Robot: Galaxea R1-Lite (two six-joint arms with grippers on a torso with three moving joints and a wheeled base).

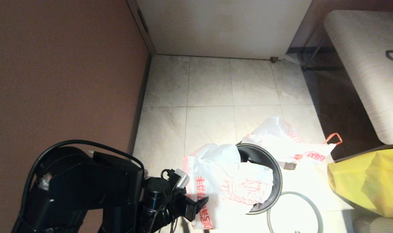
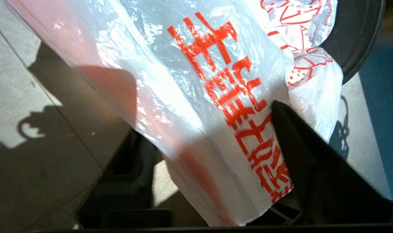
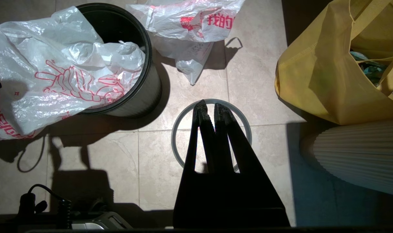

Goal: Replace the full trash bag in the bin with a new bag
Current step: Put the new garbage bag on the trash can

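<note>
The black bin [image 1: 278,181] [image 3: 141,100] [image 2: 358,32] stands on the tiled floor. The new bag [image 1: 228,184] [image 3: 53,81] [image 2: 183,81], thin white film with red print, is draped over the bin's left rim and hangs down outside it. My left gripper [image 1: 201,202] [image 2: 206,119] is at that hanging part, open, with the film loose between its wide-apart fingers. The full trash bag [image 1: 290,142] [image 3: 190,26], with a red loop, lies on the floor beyond the bin. The bin's grey hoop [image 1: 293,193] [image 3: 173,136] lies on the floor to its right. My right gripper [image 3: 210,105] hangs shut above it.
A big yellow bag [image 1: 368,181] [image 3: 319,71] stands right of the hoop, with a pleated white object [image 3: 358,155] beside it. A brown wall [image 1: 63,64] runs along the left and a pale bench top [image 1: 368,64] sits at the far right. Bare tiles stretch beyond the bin.
</note>
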